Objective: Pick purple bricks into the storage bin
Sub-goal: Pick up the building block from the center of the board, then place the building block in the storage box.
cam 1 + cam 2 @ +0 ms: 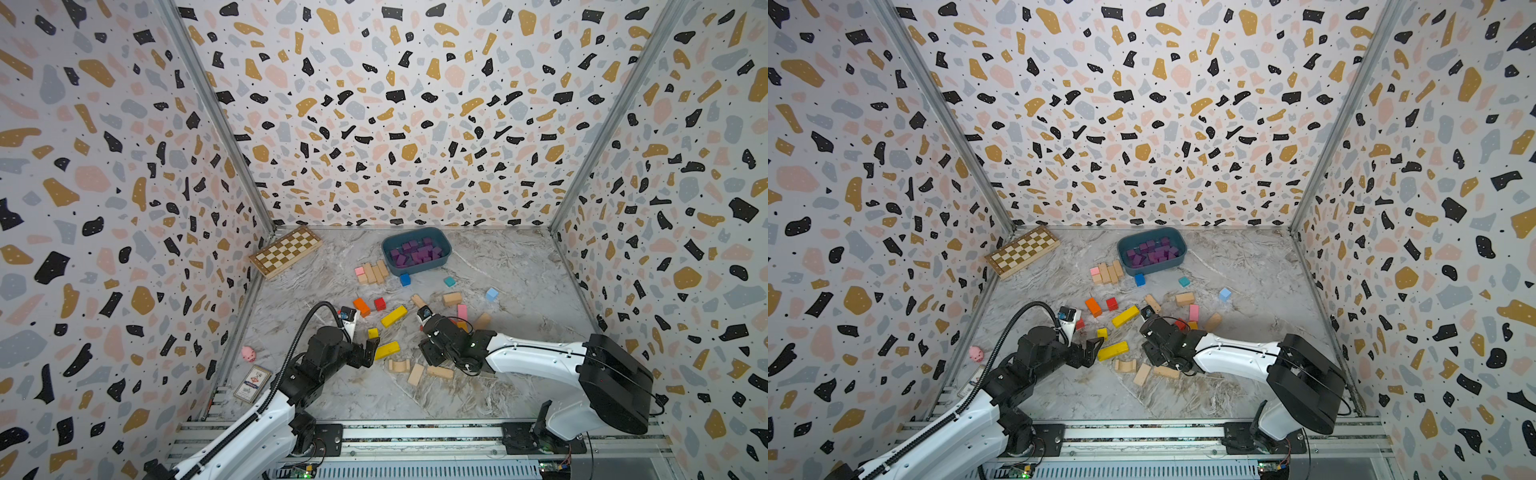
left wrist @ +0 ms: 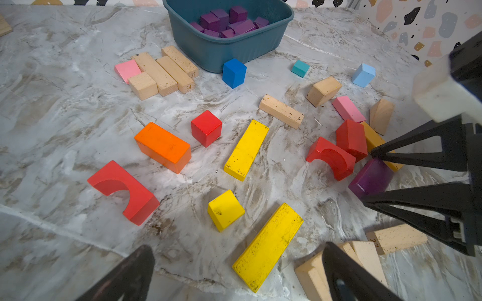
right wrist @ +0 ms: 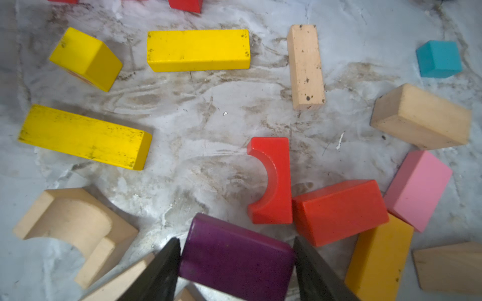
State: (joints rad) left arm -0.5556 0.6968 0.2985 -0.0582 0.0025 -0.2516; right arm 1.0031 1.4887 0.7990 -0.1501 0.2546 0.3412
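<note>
The right pincer (image 3: 236,239) is down low on the table (image 1: 519,266), and its 2 black fingers (image 3: 161,268) touch both sides of 1 purple brick (image 3: 234,258), so it has the brick held between them. This brick sits just beside a red arch block (image 3: 271,182) and a red block (image 3: 339,211). The left pincer (image 2: 236,246) is wide open with nothing in it, and it hangs over the yellow blocks (image 2: 268,245). The storage bin (image 1: 419,268) stands at the far end of the table, well apart from both pincers. Many more purple bricks (image 1: 415,253) lie piled inside it, and a blue cube (image 1: 405,279) sits just beside its near wall
</note>
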